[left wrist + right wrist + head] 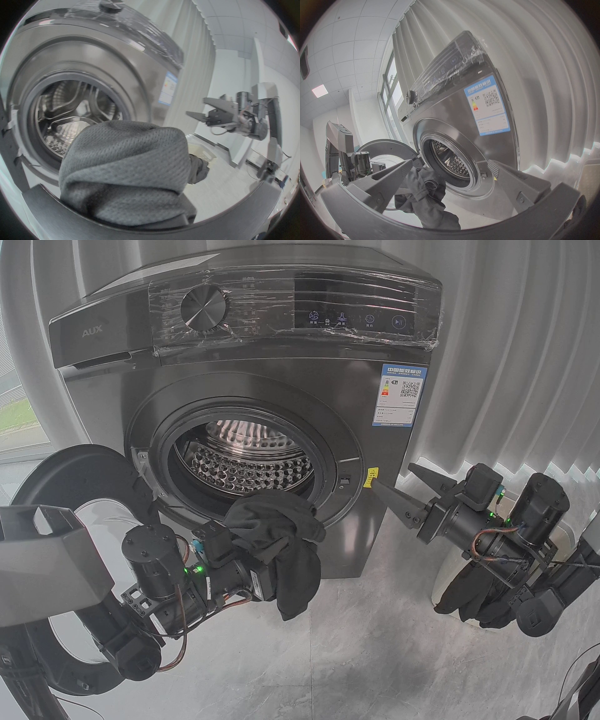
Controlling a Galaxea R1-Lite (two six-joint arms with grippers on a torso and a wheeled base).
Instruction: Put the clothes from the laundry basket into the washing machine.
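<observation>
The grey washing machine stands with its round door swung open to the left and its steel drum bare inside. My left gripper is shut on a black garment, which hangs just in front of the drum's lower rim. In the left wrist view the garment covers the fingers, with the drum just beyond it. My right gripper is open and holds nothing, level with the machine's right front corner and above the white laundry basket. In its own view the right gripper frames the drum opening.
More dark clothes hang over the basket's near side under the right arm. White curtains hang behind and to the right of the machine. Grey marble floor lies between the machine and the basket.
</observation>
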